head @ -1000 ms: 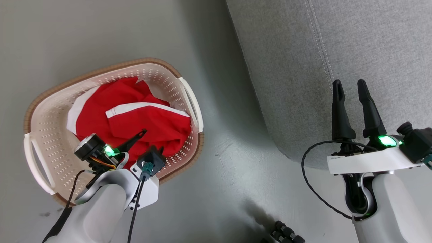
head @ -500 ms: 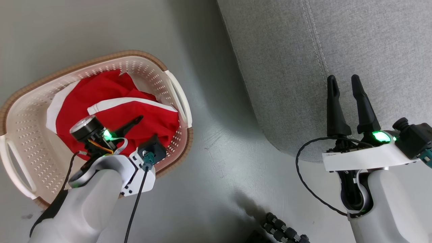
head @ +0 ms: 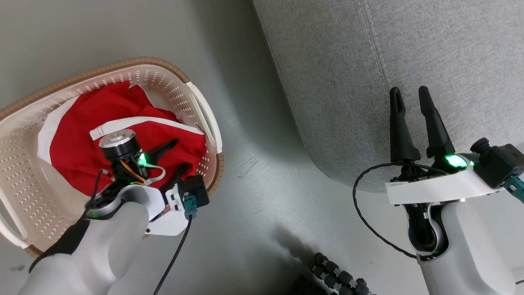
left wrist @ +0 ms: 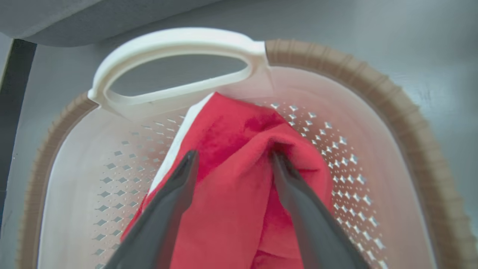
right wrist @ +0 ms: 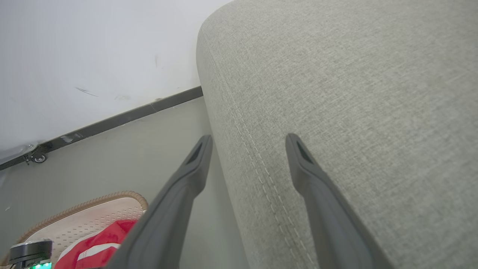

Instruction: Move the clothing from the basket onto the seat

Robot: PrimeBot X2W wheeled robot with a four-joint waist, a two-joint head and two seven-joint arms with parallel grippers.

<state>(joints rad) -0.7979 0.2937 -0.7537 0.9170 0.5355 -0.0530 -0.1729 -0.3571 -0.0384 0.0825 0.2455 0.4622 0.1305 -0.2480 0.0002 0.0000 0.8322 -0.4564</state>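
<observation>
One seat (head: 430, 61), light grey and stitched with a double seam, is seen at the upper right of the head view, standing on the grey floor (head: 254, 176). One basket (head: 24, 164), cream with a brown rim and perforated walls, is set on the floor to the left of the seat, apart from it. Two white handles are counted on it, one on the side toward the seat.

The clothing (head: 77, 135) is found inside the basket as one rumpled red heap crossed by white bands. How many garments it holds cannot be told.

Two grippers are counted. The left gripper (head: 180, 155) is lowered into the basket with its jaws spread wide. In the left wrist view a ridge of red cloth is straddled by the two fingers (left wrist: 177, 190), one tip is sunk in a fold, and nothing is pinched. The right gripper (head: 409, 92) is held by the seat's rounded corner, well apart from the clothing, its jaws parted and empty.
</observation>
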